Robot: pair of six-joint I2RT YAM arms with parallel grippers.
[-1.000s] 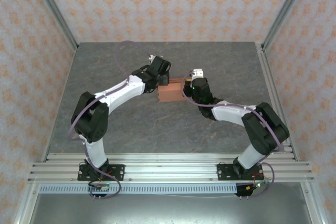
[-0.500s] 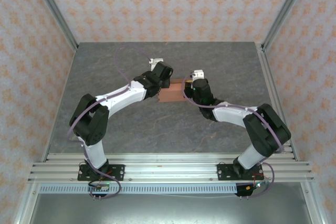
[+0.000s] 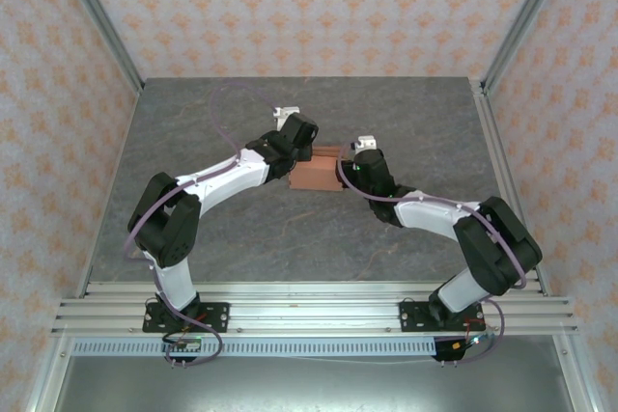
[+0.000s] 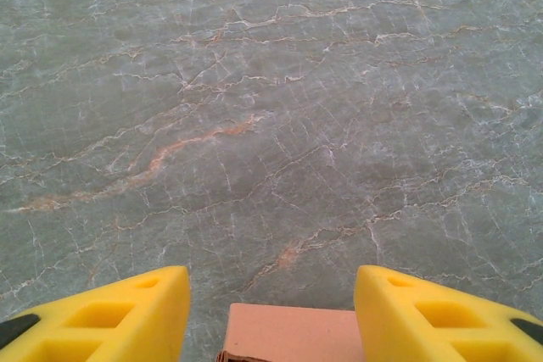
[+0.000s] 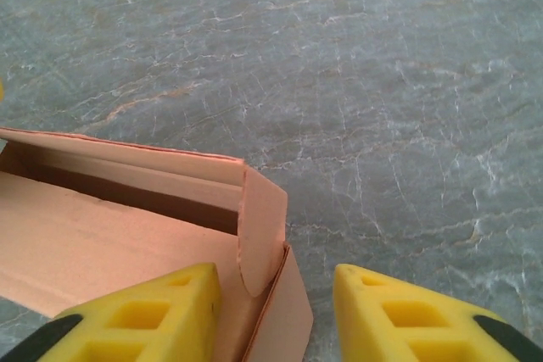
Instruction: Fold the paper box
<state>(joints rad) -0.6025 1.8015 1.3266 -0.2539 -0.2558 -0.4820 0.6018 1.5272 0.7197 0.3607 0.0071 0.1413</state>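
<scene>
The paper box [image 3: 317, 177] is a small salmon-orange card box lying mid-table between both arms. In the right wrist view its open inside [image 5: 102, 235] and a rounded end flap [image 5: 261, 226] stand up between my yellow fingers. My right gripper [image 5: 276, 281] [image 3: 351, 169] is open at the box's right end, its left finger [image 5: 144, 311] over the box floor and its right finger [image 5: 407, 311] off the card. My left gripper [image 4: 271, 281] [image 3: 295, 146] is open astride the box's left end [image 4: 293, 332], with a strip of table showing beside its left finger [image 4: 110, 315].
The grey marbled tabletop [image 3: 241, 229] stretches all round the box. Metal frame posts [image 3: 101, 21] and patterned walls [image 3: 309, 7] bound it at the back and sides. The aluminium rail [image 3: 309, 301] with both arm bases runs along the near edge.
My right gripper has gone from shut to open, letting go of the box's right end, and has drawn back slightly. My left gripper slid a little to the right onto the box's left end, then held still.
</scene>
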